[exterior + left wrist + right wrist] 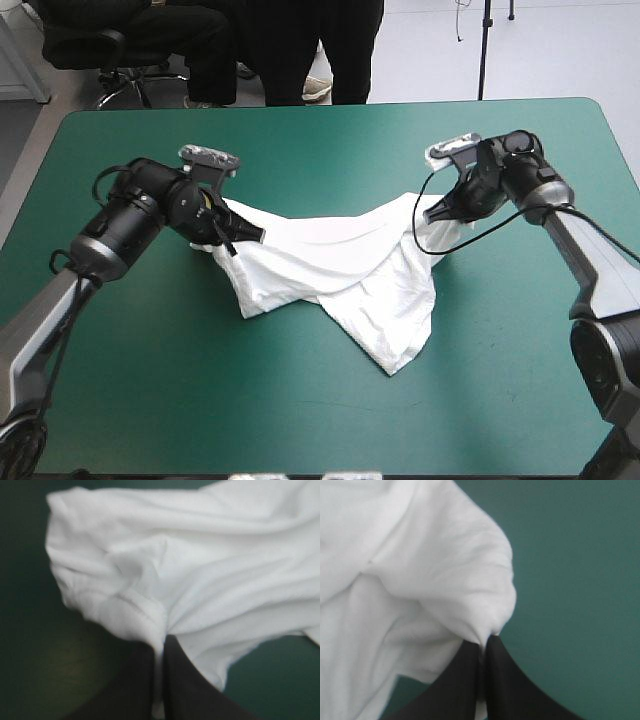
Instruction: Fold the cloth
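Two grippers clamp the T-shirt point(340, 268) at mid-frame in the high view: we see the left gripper point(250, 235) pinching one end at centre left, the right gripper point(436, 211) the other at centre right. Between them the white cloth sags in long creases, tapering to a point at lower middle on the table point(300, 140). Both wrist views show fabric nipped between black fingers point(187, 685).

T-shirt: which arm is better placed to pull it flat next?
Right, probably: left gripper and right gripper both pinch the T-shirt, but its trailing bulk lies nearer the right.
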